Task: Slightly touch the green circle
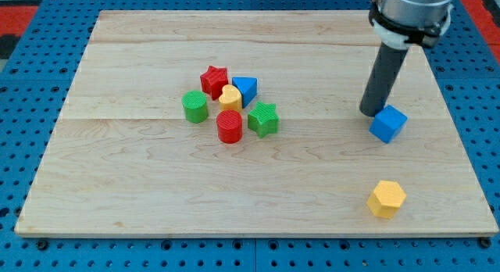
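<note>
The green circle (194, 106) is a short green cylinder at the left of a cluster near the board's middle. My tip (370, 112) is far to its right, right beside the upper left of a blue cube (388, 123); I cannot tell if they touch. The cluster also holds a red star (214, 80), a yellow heart (230, 98), a blue triangle (245, 90), a red cylinder (230, 127) and a green star (264, 119).
A yellow hexagon (386, 198) lies near the board's lower right. The wooden board (117, 170) rests on a blue pegboard surface. The arm's grey body (410, 10) hangs over the upper right.
</note>
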Tool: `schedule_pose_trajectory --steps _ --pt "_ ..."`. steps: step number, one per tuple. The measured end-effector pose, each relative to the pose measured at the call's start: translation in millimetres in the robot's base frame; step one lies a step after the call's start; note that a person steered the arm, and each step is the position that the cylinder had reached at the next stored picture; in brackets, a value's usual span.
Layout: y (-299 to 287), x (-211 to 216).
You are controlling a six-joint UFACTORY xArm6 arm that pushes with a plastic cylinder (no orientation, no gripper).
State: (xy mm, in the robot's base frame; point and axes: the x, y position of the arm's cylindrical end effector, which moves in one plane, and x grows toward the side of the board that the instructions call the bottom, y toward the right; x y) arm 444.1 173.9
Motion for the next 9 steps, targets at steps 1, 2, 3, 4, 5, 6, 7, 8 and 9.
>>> schedule_pose_trajectory --steps 1,2,3,4,5,6,7,8,9 --pt "21 -15" --pt "32 -16" --pt "11 9" --pt "-34 17" --pt "-36 -1" --pt "-62 -38" --pt "-112 -65" --pt "-127 -113" --pt "-166 -142"
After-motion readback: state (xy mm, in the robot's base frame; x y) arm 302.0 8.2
